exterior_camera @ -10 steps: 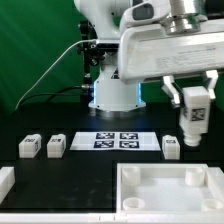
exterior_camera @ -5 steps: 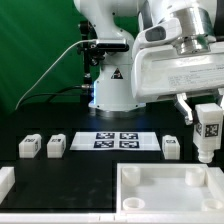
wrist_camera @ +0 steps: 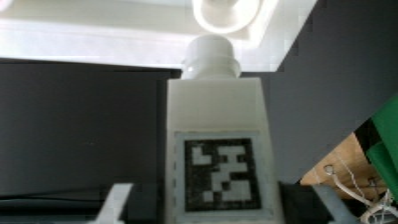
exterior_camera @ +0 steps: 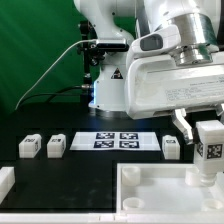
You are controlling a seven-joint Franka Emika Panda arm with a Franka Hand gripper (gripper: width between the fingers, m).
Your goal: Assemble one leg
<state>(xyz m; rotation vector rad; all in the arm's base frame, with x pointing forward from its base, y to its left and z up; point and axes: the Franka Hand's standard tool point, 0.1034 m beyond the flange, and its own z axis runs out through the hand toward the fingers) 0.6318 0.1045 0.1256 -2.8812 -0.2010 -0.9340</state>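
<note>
My gripper [exterior_camera: 210, 150] is shut on a white cuboid leg [exterior_camera: 211, 147] with a black-and-white tag and holds it upright over the far right corner of the large white panel [exterior_camera: 160, 190]. In the wrist view the leg [wrist_camera: 217, 140] fills the middle, tag toward the camera, its round peg end pointing away toward a bright round spot on the white surface; the fingers [wrist_camera: 121, 200] flank it. Three more legs lie on the black table: two at the exterior view's left [exterior_camera: 29, 146] [exterior_camera: 55, 145] and one at the right [exterior_camera: 171, 147].
The marker board [exterior_camera: 115, 140] lies at the middle of the table in front of the arm's base. A white part [exterior_camera: 5, 180] sits at the exterior view's left edge. A green backdrop stands behind.
My gripper has carried the leg toward the exterior view's right and downward, from above the right-hand loose leg to over the panel's far right corner.
</note>
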